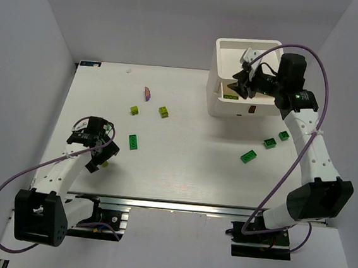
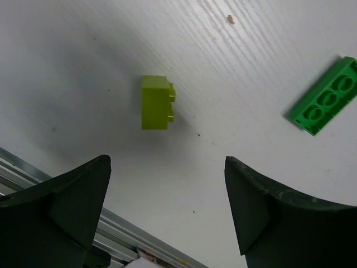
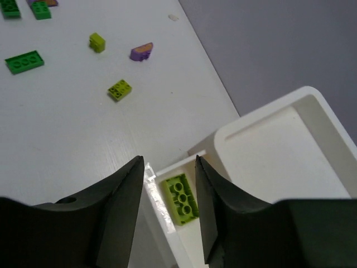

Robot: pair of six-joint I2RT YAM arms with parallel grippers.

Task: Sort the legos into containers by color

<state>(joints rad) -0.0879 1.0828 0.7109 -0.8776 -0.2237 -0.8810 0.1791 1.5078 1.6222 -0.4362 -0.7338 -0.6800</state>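
My left gripper (image 1: 99, 157) (image 2: 167, 195) is open and empty, hovering just above the table with a yellow-green lego (image 2: 156, 103) lying a little ahead of its fingertips. A green lego plate (image 2: 326, 96) (image 1: 134, 142) lies off to one side. My right gripper (image 1: 241, 84) (image 3: 170, 178) is open and empty above the pulled-out drawer (image 3: 184, 223) of the white container unit (image 1: 219, 62). A yellow-green lego (image 3: 181, 198) (image 1: 230, 97) lies in that drawer. The square top tray (image 3: 312, 111) shows nothing inside.
Loose on the table are a purple lego (image 1: 147, 93) (image 3: 141, 52), two yellow-green ones (image 1: 134, 110) (image 1: 164, 111), and three green ones (image 1: 248, 156) (image 1: 270, 143) (image 1: 284, 136) near the right arm. The table's metal front rail (image 2: 67, 184) is close behind my left gripper.
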